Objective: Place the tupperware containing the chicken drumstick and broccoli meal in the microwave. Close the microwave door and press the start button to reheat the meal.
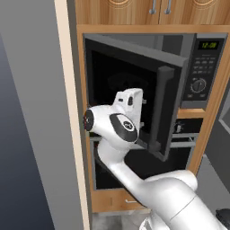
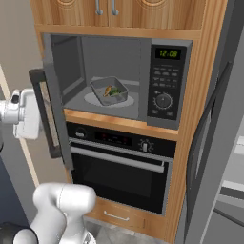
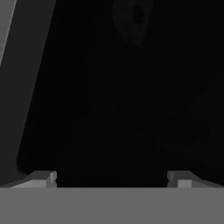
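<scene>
The shallow grey rectangular tupperware (image 2: 109, 90) sits inside the black built-in microwave (image 2: 119, 78), its food tiny and blurred. The gripper (image 3: 111, 178), jaws wide apart and empty, faces the half-open black glass microwave door (image 1: 134, 90).

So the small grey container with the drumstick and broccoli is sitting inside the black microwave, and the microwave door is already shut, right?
Not quite. The small grey rectangular tupperware with the orange-brown chicken drumstick and green broccoli does sit inside the black microwave, but the black microwave door is not shut: it stands partly open, as the right base view shows.
</scene>
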